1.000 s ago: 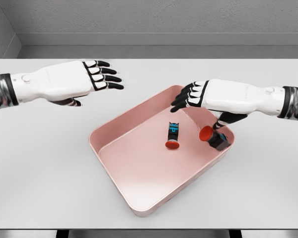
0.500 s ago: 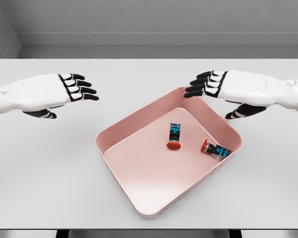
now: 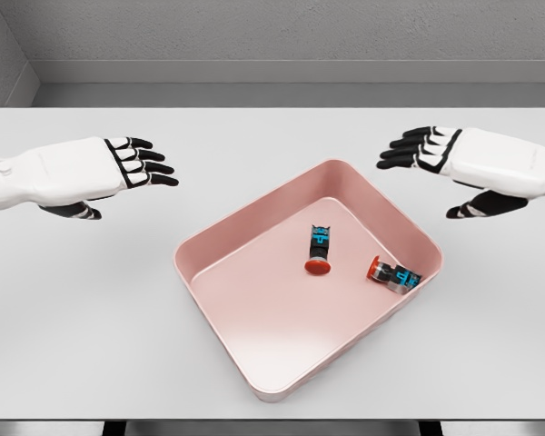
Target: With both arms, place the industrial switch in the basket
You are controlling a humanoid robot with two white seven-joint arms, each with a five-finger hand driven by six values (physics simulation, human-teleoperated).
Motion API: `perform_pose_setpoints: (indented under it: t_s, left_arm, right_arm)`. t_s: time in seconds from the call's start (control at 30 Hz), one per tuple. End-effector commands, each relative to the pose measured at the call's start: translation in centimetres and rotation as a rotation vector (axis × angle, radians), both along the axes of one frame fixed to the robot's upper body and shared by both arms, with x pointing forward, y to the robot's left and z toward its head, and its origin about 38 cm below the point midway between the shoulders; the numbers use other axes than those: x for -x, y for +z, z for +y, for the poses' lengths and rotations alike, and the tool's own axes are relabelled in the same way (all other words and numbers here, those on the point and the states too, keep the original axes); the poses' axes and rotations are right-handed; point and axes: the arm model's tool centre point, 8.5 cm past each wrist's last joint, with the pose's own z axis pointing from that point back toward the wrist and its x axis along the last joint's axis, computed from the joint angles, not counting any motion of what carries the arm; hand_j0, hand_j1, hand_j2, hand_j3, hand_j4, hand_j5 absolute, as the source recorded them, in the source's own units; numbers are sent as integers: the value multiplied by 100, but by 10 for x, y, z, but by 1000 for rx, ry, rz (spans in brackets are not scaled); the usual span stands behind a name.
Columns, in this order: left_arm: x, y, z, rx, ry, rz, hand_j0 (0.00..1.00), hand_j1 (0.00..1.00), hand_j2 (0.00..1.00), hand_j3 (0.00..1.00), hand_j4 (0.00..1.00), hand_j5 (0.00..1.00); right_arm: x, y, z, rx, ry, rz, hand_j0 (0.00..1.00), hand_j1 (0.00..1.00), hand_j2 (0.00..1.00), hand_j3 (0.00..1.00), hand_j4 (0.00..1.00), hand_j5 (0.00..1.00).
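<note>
Right hand pulled back rightward since half second ago, now clear of pink rectangular plastic basket rim; fingers spread, holding nothing. Left hand barely shifted, fingers spread, empty, hovering well left of basket. Two black cylindrical industrial switches with red caps lie inside: first switch below-left of right hand, second switch below it near wall. Both unmoved, so placement looks complete, arms likely retreating.

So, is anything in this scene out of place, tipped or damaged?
Nothing stands out. Both switches lie on their sides inside the pink basket: one near the middle, one by the right wall. Left hand and right hand hover open, empty.
</note>
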Motion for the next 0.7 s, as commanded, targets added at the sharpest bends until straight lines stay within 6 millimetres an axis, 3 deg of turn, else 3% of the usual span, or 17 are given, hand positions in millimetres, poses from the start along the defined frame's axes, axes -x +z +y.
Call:
perform_pose_setpoints:
  t_s: [0.0, 0.3, 0.43, 0.67]
  left_arm:
    - [0, 1, 1, 4, 3, 4, 100, 100, 100, 100, 100, 100]
    - [2, -10, 10, 19, 32, 37, 100, 100, 100, 100, 100, 100]
    - [7, -4, 41, 40, 122, 18, 100, 100, 100, 100, 100, 100]
    - [7, -5, 42, 40, 128, 20, 100, 100, 100, 100, 100, 100]
  right_arm:
    - [0, 3, -2, -7, -6, -4, 100, 100, 100, 100, 100, 100]
    - [0, 6, -6, 0, -17, -10, 100, 100, 100, 100, 100, 100]
    - [1, 6, -7, -1, -18, -10, 100, 100, 100, 100, 100, 100]
    - [0, 7, -7, -1, -18, -12, 100, 100, 100, 100, 100, 100]
